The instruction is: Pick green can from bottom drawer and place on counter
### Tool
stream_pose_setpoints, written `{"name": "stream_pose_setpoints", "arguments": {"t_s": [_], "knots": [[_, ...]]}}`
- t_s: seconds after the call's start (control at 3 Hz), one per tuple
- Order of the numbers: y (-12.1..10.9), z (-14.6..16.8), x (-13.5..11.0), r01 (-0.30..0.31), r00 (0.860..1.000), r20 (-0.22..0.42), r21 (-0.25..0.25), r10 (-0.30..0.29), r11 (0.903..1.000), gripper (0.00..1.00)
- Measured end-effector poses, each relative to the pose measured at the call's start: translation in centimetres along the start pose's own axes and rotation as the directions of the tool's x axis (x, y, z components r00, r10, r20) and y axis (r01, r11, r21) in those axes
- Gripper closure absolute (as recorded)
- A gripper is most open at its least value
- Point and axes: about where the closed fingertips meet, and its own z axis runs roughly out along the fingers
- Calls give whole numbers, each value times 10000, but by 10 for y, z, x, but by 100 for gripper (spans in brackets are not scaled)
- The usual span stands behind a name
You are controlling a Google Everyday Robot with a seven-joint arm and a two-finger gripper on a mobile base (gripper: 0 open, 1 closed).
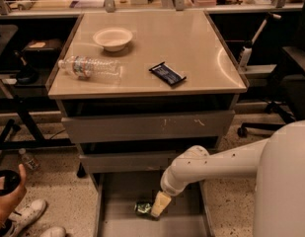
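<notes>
- The bottom drawer (123,225) stands pulled out at the foot of the cabinet, nearest the camera, its flat grey floor open to view.
- The green can (142,208) rests on that floor, about midway between the drawer's left and right sides. It looks to lie on its side with its long axis running roughly left to right, though this is hard to make out.
- The gripper (159,205) is down inside the drawer, pointing downward, just to the right of the can and touching or all but touching it. The can lies to the gripper's left, at the same depth.
- Whether the gripper has closed on the can or merely stands against it cannot be told.
- The single arm (216,162) reaches in from the right, its elbow bent just in front of the middle drawer (127,161).
- My reading: the grasp may still have to be made, and the lift must come up and forward clear of the upper drawer fronts before turning toward the counter.
- The counter (191,43) is well above. A dark snack packet (168,74) lies near the front edge, a water bottle (90,66) lies by the left edge, and a bowl (113,38) sits toward the far left corner.
- The right end looks bare, the likelier place to set the can down.
</notes>
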Motion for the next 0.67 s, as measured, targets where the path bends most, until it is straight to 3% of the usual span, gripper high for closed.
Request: {"name": "stream_pose_setpoints", "arguments": {"t_s": [0.67], "knots": [[-30, 53, 43, -156, 9912, 1309, -270, 190, 9995, 0]]}}
